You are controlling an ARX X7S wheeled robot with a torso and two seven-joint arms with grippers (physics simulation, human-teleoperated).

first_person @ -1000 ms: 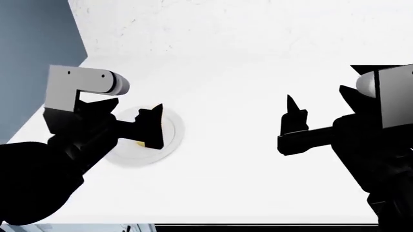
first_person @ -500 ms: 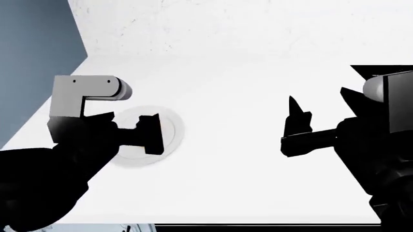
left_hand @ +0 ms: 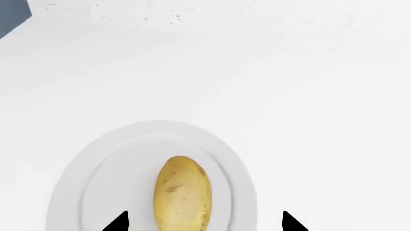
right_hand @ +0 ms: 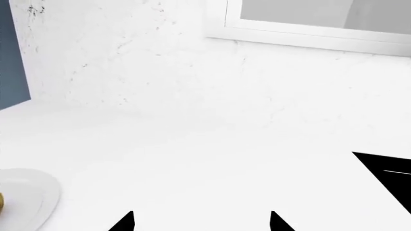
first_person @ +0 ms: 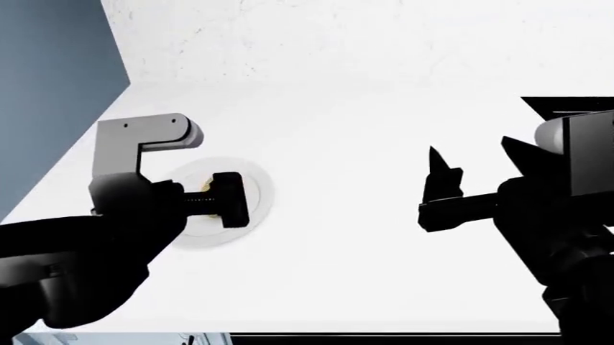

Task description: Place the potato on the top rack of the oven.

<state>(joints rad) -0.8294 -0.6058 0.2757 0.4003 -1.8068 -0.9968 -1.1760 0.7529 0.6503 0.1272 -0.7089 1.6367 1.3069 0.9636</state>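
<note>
Left wrist: potato (left_hand: 182, 192) between open left pincer (left_hand: 204, 222).

No writing, label, brand, number or sign can be read anywhere here. The smooth white countertop (first_person: 384, 244) is bare of print, and the white speckled wall (right_hand: 128, 53) behind it carries only faint dark flecks, not letters. The round white plate (left_hand: 77, 192) is unmarked, and the oval yellow-tan potato (left_hand: 183, 192) on it shows only brownish speckles. The grey and black arm housings bear no lettering that I can make out. The flat black panel (right_hand: 388, 178) at the counter's edge is blank too.
</note>
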